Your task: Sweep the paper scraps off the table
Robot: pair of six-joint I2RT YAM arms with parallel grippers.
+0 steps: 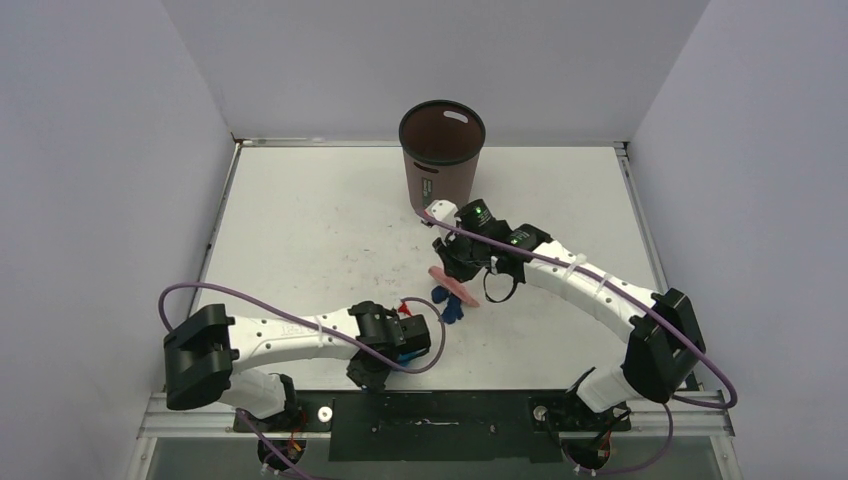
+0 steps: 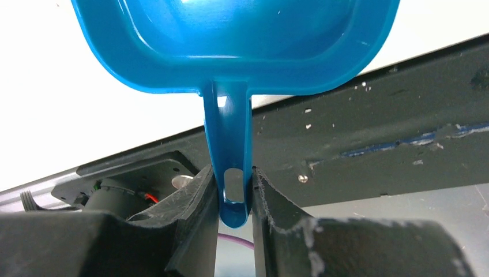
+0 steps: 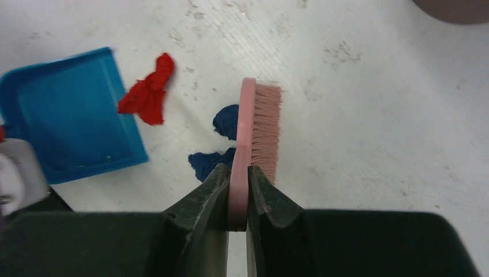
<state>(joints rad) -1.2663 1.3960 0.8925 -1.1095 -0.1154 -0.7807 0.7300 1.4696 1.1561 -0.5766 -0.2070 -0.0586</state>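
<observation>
My left gripper (image 2: 233, 184) is shut on the handle of the blue dustpan (image 2: 236, 40), near the table's (image 1: 300, 220) front edge. My right gripper (image 3: 237, 190) is shut on the pink hand brush (image 3: 256, 127), held up over the table. A red paper scrap (image 3: 147, 92) lies just off the dustpan's (image 3: 69, 115) open lip. Two dark blue scraps (image 3: 226, 121) (image 3: 207, 161) lie on the table below the brush. From above, the red scrap (image 1: 405, 308) and the blue scraps (image 1: 450, 305) lie between the left gripper (image 1: 405, 335) and the brush (image 1: 453, 283).
A tall brown bin (image 1: 441, 155) stands open at the back centre of the table, just behind the right arm's wrist (image 1: 478, 215). Pale walls close in the table on three sides. A black metal rail (image 1: 430, 415) runs along the front edge.
</observation>
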